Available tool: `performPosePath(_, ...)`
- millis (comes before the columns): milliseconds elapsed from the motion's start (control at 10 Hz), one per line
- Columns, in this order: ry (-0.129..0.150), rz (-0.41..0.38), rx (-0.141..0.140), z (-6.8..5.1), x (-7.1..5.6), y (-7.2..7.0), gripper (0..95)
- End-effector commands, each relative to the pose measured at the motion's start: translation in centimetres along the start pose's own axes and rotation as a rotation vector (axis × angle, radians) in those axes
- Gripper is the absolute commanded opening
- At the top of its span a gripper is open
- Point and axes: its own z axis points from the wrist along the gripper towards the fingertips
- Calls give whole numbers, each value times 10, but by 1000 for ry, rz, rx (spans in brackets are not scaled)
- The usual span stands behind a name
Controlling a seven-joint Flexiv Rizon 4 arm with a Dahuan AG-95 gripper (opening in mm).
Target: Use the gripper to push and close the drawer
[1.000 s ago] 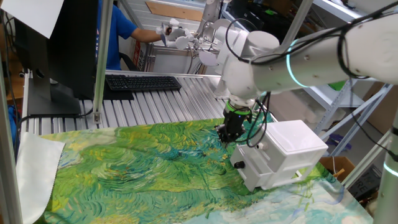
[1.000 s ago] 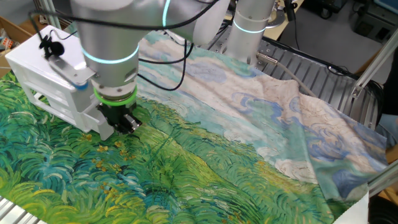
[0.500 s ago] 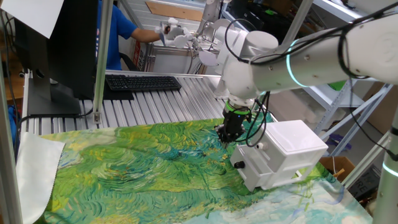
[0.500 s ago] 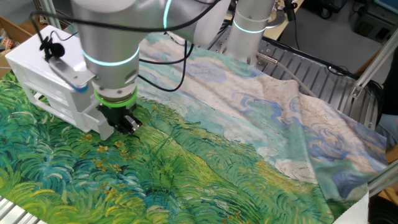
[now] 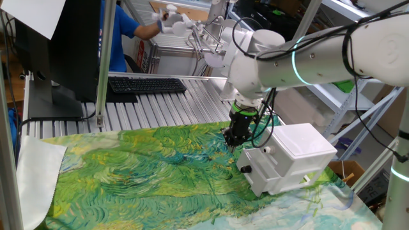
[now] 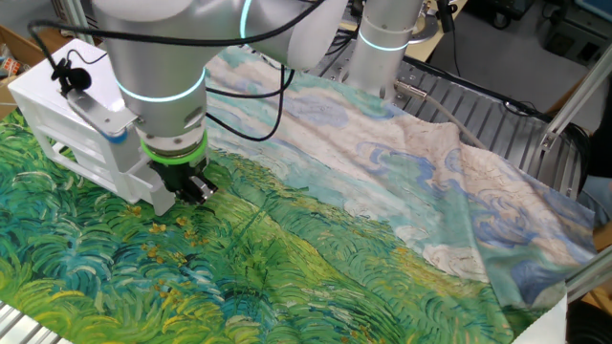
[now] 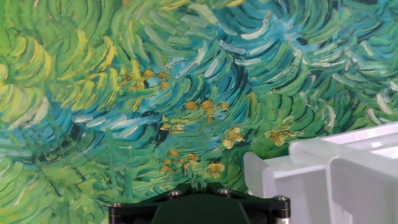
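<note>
A white box (image 5: 297, 150) with two drawers stands at the right on the painted cloth. The lower drawer (image 5: 254, 179) sticks out a little from the box, its black knob (image 5: 246, 169) facing the front left. My gripper (image 5: 232, 138) hangs low over the cloth, right beside the drawer's protruding front corner. The other fixed view shows the gripper (image 6: 194, 188) close against the drawer's end (image 6: 134, 177), fingers together and holding nothing. In the hand view the drawer's white plastic (image 7: 311, 177) fills the lower right, next to the gripper (image 7: 198, 185).
A green and blue painted cloth (image 5: 140, 172) covers the table. A keyboard (image 5: 146, 84) and a monitor (image 5: 57, 51) stand at the back left. A person in blue (image 5: 118, 32) is behind them. Cables (image 5: 265, 128) hang from my arm near the box.
My gripper has stayed beside the drawer's front. The arm's upper links have shifted a little, and the person at the back has moved a hand.
</note>
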Motion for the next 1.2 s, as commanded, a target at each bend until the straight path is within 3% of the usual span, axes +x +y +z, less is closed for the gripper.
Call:
performPosePath(100, -12, 27, 15, 0, 0, 0, 0)
performPosePath(1200, -50, 72, 5, 0, 0, 0, 0)
